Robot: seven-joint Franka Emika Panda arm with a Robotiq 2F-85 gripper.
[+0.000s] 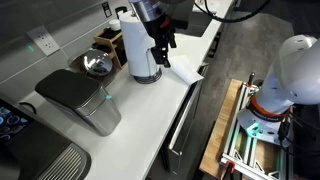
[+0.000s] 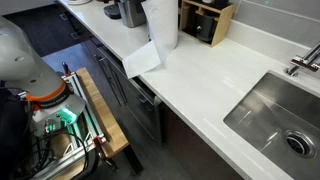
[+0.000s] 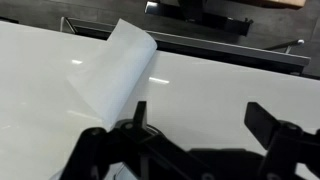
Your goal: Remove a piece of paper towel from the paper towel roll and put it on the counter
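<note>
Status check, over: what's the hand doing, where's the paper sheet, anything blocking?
Hand open, empty, beside roll. Sheet lying on counter at front edge, one end curled up. Nothing between hand and sheet.

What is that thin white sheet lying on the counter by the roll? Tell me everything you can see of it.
The piece of paper towel is a thin, white, soft-looking sheet, roughly square. It lies mostly flat on the white counter beside the base of the paper towel roll and reaches the counter's front edge. One corner curls upward in the wrist view. Whether it is joined to the roll cannot be told. The open gripper is not holding it.
</note>
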